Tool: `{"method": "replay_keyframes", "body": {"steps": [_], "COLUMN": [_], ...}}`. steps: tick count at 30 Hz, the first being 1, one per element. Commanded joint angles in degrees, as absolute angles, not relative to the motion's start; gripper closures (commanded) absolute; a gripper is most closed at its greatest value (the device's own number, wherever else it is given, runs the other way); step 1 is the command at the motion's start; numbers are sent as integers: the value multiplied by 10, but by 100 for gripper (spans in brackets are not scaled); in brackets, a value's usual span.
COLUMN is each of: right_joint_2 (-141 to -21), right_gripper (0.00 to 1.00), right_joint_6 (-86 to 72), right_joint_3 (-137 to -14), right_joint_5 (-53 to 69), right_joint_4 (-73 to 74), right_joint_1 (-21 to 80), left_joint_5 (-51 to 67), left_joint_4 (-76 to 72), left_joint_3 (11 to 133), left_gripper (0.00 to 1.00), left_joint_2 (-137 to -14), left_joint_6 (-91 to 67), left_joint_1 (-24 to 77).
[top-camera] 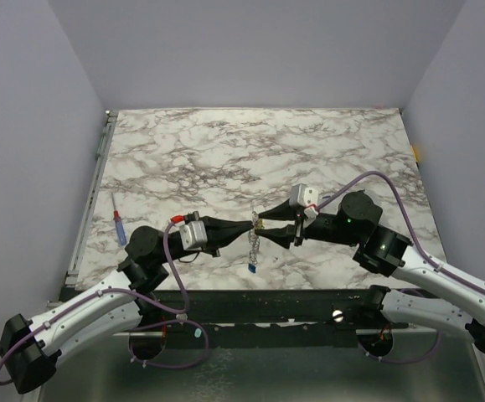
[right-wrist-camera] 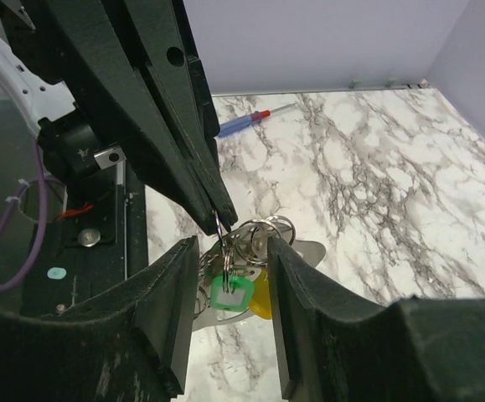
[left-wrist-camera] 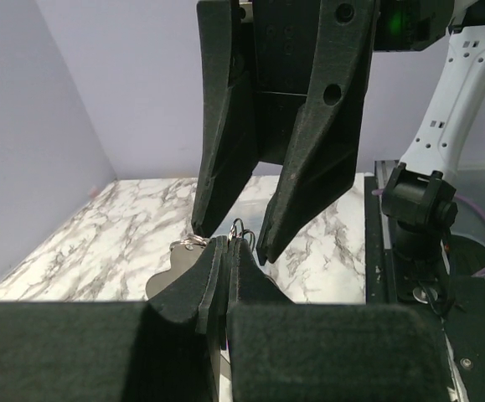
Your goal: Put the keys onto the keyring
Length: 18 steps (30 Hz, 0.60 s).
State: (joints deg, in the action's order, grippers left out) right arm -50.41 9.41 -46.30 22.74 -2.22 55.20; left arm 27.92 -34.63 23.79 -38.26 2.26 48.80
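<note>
— What are you working over?
— Your bench is white marble with grey veins, filling the middle of the overhead frame. A metal rail runs down its left edge.
— And what lies on it?
— A thin red-and-blue screwdriver, at the left of the frame beside that rail. At lower centre a blue key hangs low; you cannot tell whether it touches the surface.

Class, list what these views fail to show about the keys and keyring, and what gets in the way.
Top view: the keyring and keys are too small to tell which keys are threaded.
Left wrist view: the left gripper, shut, hides part of the keys; only a sliver of the ring shows.
Right wrist view: overlapping loops above the green key; which is the keyring is unclear.
</note>
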Motion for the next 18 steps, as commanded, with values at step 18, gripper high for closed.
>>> {"method": "replay_keyframes", "body": {"steps": [18], "right_joint_2": [-515], "right_gripper": [83], "right_joint_6": [54], "right_joint_3": [-472], "right_joint_5": [237], "right_joint_4": [-46], "right_joint_1": [557], "left_joint_5": [246], "left_joint_4": [-399], "left_joint_3": [222], "left_gripper": [100], "left_joint_2": [-360], "left_joint_6": [8], "left_joint_1": [487]}}
